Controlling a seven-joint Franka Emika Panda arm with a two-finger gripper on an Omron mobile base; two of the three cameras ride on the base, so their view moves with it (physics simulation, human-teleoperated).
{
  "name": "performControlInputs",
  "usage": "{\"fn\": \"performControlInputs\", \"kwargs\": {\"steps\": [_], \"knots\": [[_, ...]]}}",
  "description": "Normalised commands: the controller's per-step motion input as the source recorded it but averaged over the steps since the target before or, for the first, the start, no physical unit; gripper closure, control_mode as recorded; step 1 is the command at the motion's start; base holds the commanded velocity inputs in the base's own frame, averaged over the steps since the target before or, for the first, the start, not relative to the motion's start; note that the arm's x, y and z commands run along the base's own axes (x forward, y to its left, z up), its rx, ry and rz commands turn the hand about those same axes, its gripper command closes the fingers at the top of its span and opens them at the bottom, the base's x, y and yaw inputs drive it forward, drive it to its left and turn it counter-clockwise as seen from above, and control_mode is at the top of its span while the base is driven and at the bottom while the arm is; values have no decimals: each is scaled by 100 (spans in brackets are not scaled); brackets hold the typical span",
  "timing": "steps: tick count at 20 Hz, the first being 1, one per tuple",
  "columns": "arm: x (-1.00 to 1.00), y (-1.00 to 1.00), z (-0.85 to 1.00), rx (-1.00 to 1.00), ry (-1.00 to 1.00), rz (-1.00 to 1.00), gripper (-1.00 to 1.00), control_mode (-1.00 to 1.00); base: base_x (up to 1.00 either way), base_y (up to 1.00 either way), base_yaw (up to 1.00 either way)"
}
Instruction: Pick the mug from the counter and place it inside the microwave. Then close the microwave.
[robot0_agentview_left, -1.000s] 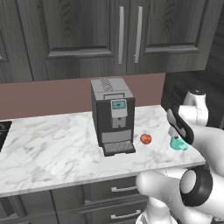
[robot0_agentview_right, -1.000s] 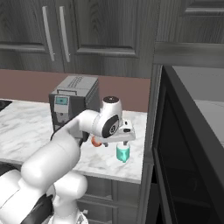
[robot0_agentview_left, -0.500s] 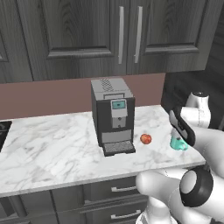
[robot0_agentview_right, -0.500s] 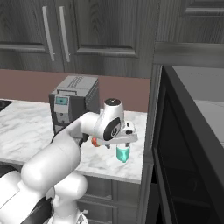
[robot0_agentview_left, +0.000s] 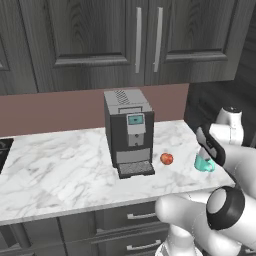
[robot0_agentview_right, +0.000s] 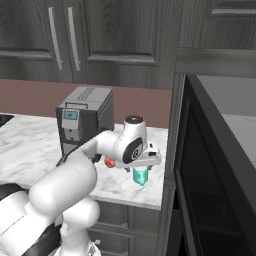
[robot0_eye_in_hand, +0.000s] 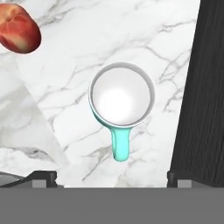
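The teal mug (robot0_eye_in_hand: 121, 96) stands upright on the white marble counter (robot0_agentview_left: 60, 170), near its right end. Its white inside faces the hand camera and its handle (robot0_eye_in_hand: 120, 146) points toward the bottom of the hand view. My gripper (robot0_eye_in_hand: 111, 179) hangs open just above the mug (robot0_agentview_left: 202, 164), one fingertip out to each side of it and nothing between them. From the right base view the hand (robot0_agentview_right: 146, 161) sits right over the mug (robot0_agentview_right: 140, 175). The microwave's dark door (robot0_agentview_right: 200, 190) stands open at the right, with the light grey interior (robot0_agentview_right: 232, 117) behind it.
A red-orange fruit (robot0_agentview_left: 166, 158) lies left of the mug, and a boxy grey coffee machine (robot0_agentview_left: 129, 132) stands further left. A dark vertical panel (robot0_eye_in_hand: 205, 87) rises close beside the mug at the counter's end. The counter's front edge lies just past the mug.
The hand has sunk a little lower toward the mug and shifted slightly right. The mug and the fruit have not moved, and the jaws stay wide.
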Motion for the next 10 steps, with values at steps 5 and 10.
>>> {"fn": "performControlInputs", "kwargs": {"steps": [5,10], "knots": [[0,-2,-30,0,0,0,-100,-100,0,0,0],[2,-1,-24,0,0,0,-100,-100,0,0,0]]}}
